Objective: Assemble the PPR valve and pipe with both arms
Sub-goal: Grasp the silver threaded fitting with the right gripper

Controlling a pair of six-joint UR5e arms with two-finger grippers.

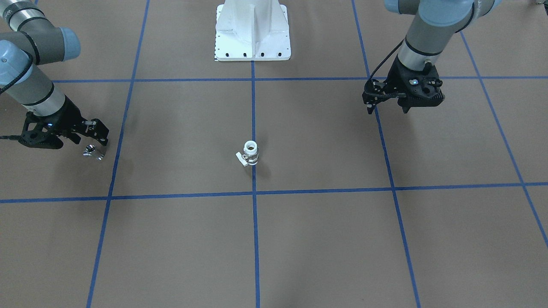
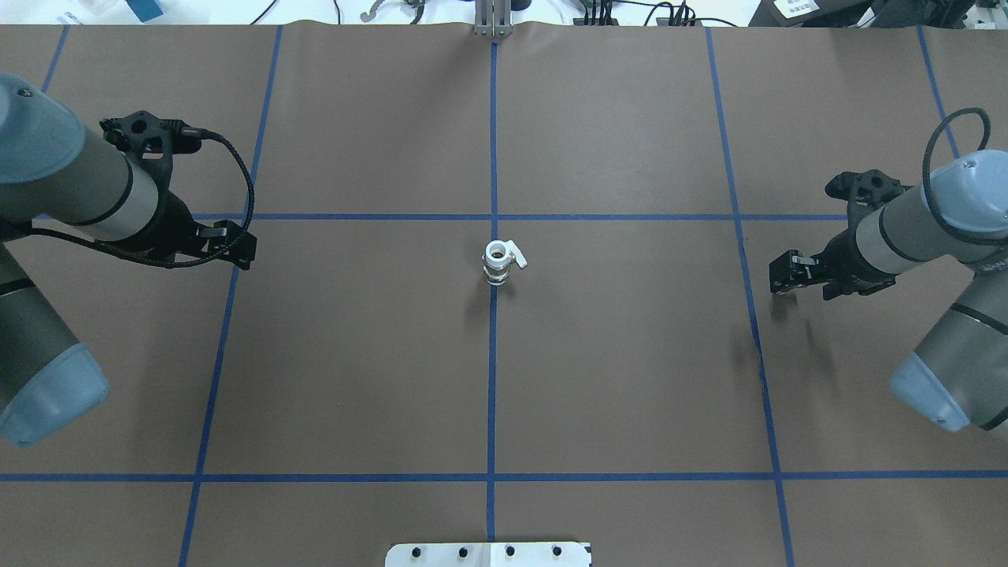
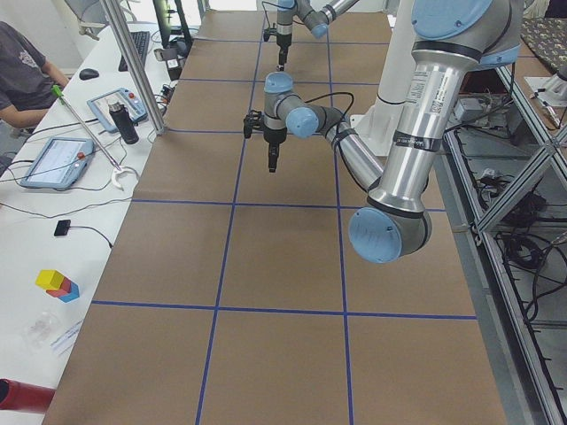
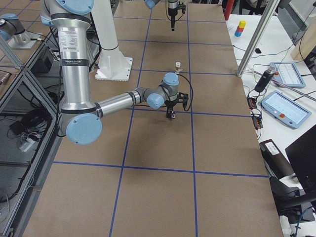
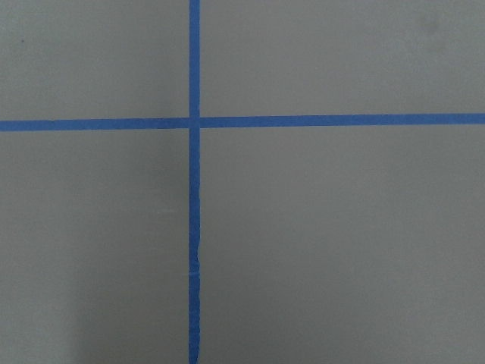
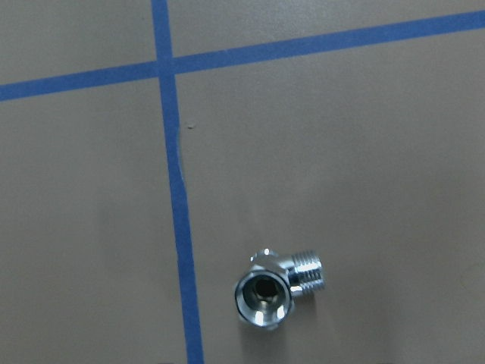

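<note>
Brown taped table: we see the PPR valve upright, mouth skyward, the pipe head-up below the gaping, empty right gripper; left gripper likewise.

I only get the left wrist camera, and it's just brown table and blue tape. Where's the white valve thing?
Observer: The PPR valve stands upright on the middle blue tape line, halfway across the table, with nothing touching it.
Operator: And the shiny pipe?
Observer: The pipe lies on the table right beside the right gripper.
Operator: Is my gripper holding anything?
Observer: No. The left gripper hangs open and empty.
</note>
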